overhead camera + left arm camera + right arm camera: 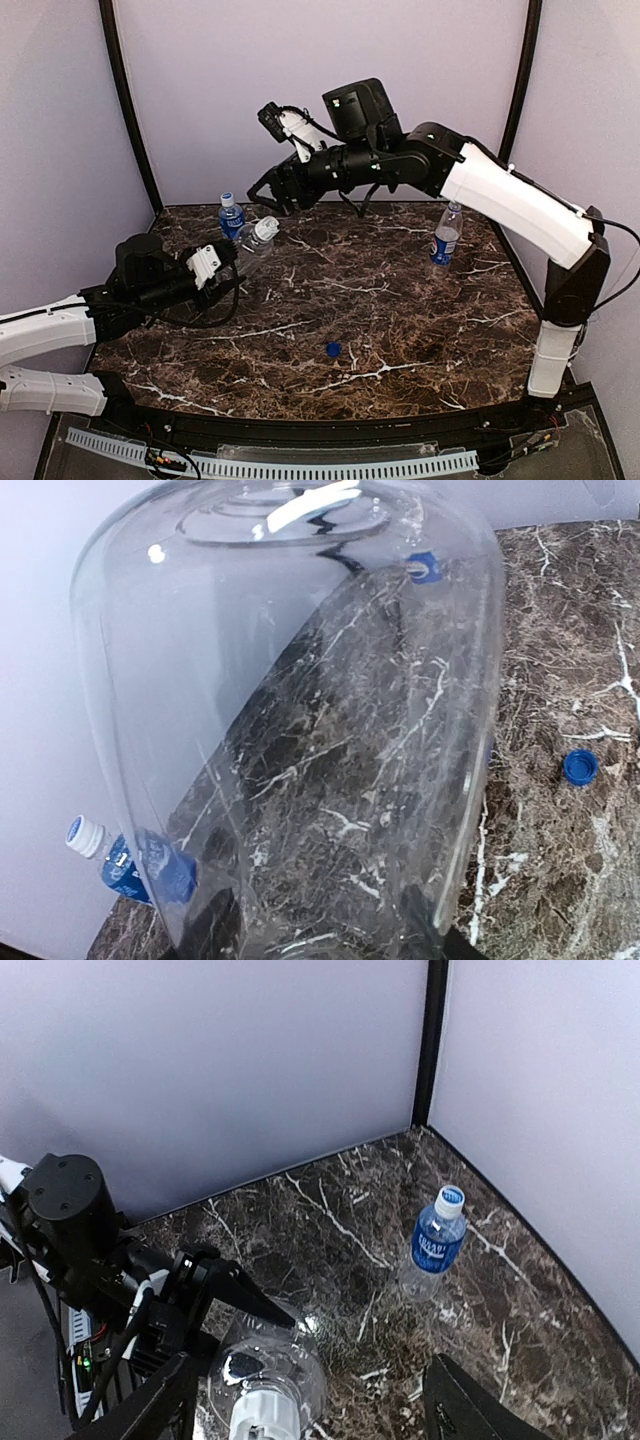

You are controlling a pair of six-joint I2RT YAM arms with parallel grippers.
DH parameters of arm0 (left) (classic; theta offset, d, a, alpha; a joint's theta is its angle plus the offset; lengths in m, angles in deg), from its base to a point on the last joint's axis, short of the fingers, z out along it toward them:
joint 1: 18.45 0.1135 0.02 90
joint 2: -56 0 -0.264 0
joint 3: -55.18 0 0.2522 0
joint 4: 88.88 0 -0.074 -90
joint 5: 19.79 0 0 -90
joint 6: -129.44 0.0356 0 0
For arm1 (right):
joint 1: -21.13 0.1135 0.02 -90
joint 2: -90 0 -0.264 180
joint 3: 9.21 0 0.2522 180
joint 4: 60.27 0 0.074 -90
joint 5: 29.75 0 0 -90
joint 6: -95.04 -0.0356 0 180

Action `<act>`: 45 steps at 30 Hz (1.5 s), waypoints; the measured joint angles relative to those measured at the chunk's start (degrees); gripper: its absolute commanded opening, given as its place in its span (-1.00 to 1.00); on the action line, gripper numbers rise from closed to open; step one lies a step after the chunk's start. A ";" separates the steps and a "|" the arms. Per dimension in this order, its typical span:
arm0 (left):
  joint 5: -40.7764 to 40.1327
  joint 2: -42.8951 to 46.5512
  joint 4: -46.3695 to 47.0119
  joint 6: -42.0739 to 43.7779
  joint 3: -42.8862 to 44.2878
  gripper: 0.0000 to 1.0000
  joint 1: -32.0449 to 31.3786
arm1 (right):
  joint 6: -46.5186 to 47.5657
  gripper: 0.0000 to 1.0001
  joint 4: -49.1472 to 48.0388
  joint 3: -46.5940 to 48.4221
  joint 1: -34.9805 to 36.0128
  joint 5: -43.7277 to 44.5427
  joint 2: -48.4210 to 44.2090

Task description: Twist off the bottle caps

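Note:
My left gripper (230,266) is shut on the unlabelled clear bottle (252,243) and holds it tilted above the table, its white cap (268,225) pointing up and back. In the left wrist view the bottle (300,730) fills the frame above the gripper (320,935). My right gripper (272,192) is open just above that cap. In the right wrist view its fingers (150,1410) stand wide on either side of the white cap (264,1420) without touching it. A blue-labelled bottle (231,215) stands capped behind. The Pepsi bottle (446,235) stands at the right. A loose blue cap (333,348) lies on the table.
The dark marble table (380,300) is closed in by pale walls with black corner posts (125,100). The blue-labelled bottle (437,1240) stands near the back left corner, close to the held bottle. The loose blue cap also shows in the left wrist view (580,767).

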 measured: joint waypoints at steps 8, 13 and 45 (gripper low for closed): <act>-3.78 0.00 2.45 1.57 -0.35 -0.49 0.00 | -13.73 0.36 8.35 4.33 0.33 1.49 6.01; -4.35 -0.11 2.91 2.25 -0.39 -0.49 0.00 | -15.47 0.18 10.21 4.37 0.37 0.31 6.01; 26.77 0.02 -17.07 1.33 1.88 -0.55 0.02 | 40.44 -1.00 19.69 -6.27 7.80 -8.37 -1.05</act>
